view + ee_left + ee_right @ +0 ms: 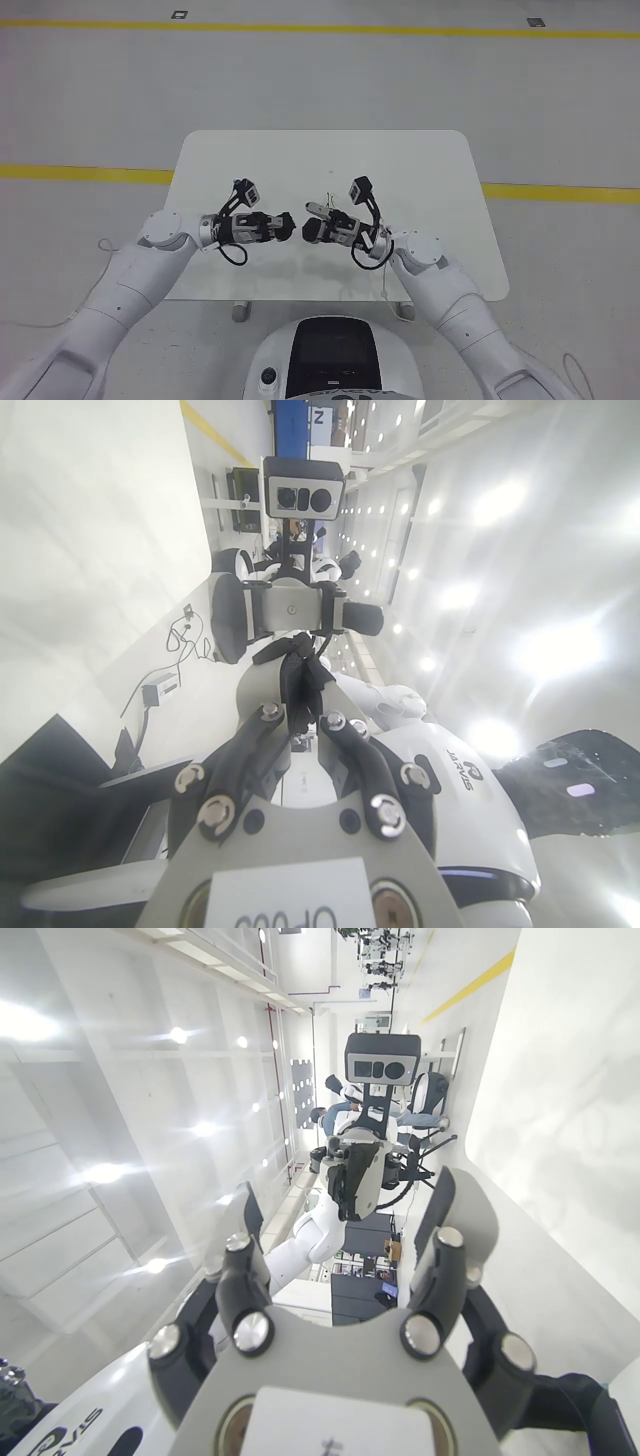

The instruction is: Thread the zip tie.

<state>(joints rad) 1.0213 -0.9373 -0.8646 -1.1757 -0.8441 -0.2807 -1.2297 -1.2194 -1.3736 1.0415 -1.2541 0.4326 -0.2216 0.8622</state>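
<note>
Left end effector (300,687) clenched, right end effector (346,1200) released (tips facing), over table (420,160).

White arm shells (120,295), black cables (234,257), silver screws (215,813).

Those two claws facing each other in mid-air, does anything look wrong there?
Nothing looks spilled or damaged. The left gripper is shut and the right gripper stands open with nothing between its fingers, the two nearly tip to tip above the white table. That empty gripper is the only odd thing.

Robotics lab, yellow floor lines (320,28), other robots (327,567)
</note>
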